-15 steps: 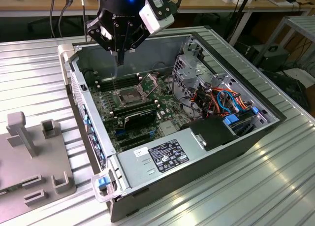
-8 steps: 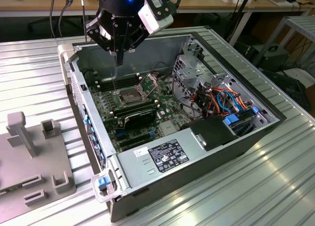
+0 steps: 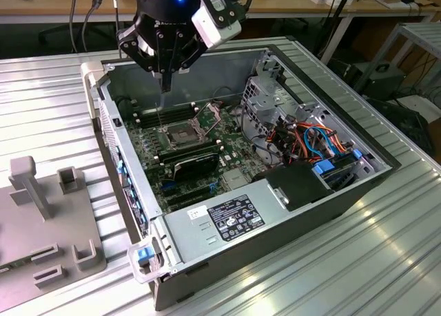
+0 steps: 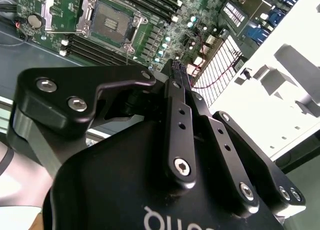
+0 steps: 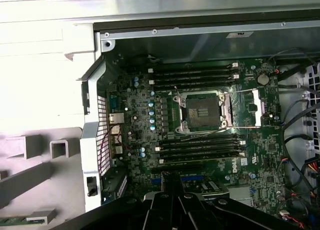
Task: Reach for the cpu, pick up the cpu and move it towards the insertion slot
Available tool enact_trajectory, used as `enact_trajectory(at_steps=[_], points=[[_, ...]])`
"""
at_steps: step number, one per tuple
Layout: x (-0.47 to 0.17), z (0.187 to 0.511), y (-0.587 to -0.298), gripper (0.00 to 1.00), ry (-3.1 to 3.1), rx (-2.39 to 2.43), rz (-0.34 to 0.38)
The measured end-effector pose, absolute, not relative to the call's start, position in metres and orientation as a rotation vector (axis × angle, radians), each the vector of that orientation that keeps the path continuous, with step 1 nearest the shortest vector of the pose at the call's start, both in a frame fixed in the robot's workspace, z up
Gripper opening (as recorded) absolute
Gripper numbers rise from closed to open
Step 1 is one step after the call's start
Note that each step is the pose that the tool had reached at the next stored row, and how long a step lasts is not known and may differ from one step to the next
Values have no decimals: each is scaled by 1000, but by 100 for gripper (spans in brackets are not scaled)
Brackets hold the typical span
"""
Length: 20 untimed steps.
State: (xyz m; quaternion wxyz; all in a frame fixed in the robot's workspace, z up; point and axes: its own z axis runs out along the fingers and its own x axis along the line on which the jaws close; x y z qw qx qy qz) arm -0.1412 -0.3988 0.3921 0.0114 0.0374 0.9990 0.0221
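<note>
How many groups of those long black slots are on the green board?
2: one group beside the insertion slot, the other group on its opposite side. More may be hidden.

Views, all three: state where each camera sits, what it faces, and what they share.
Exterior view: off the arm, looking down into the open case; gripper hangs above it.
First wrist view: on the arm, facing down onto the insertion slot; gripper tip shows.
Second wrist view: behind the gripper, looking along it.
All three share the insertion slot.
</note>
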Motion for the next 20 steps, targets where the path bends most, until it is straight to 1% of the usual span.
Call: enact_trajectory(at_steps=[20], points=[[-151,391,-399,11,3116,117,69]])
